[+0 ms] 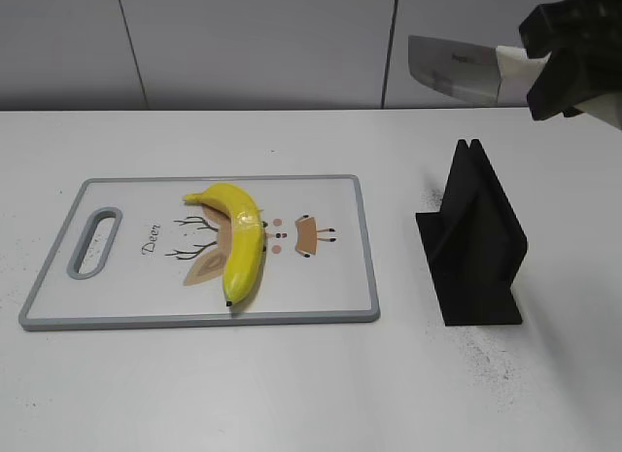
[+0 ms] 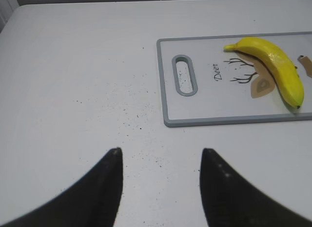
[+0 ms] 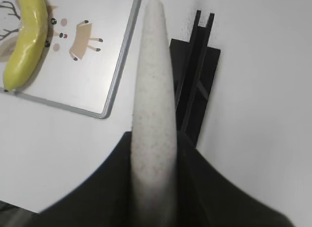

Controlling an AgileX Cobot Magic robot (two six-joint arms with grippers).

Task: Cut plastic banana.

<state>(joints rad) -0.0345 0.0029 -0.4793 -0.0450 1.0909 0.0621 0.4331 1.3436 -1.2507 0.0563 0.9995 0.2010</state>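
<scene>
A yellow plastic banana (image 1: 238,240) lies on a white cutting board (image 1: 117,296) with a grey rim and deer drawing. It also shows in the left wrist view (image 2: 275,68) and the right wrist view (image 3: 27,39). My right gripper (image 1: 559,68) is shut on the pale handle (image 3: 153,110) of a knife (image 1: 452,68), held high above the black knife stand (image 1: 476,243), blade pointing left. My left gripper (image 2: 161,154) is open and empty over the bare table left of the board (image 2: 168,90). It is out of the exterior view.
The black slotted knife stand (image 3: 195,85) stands upright on the white table right of the cutting board (image 3: 117,80). A grey panelled wall (image 1: 243,44) runs behind the table. Small dark specks dot the table near the stand and the board's left end.
</scene>
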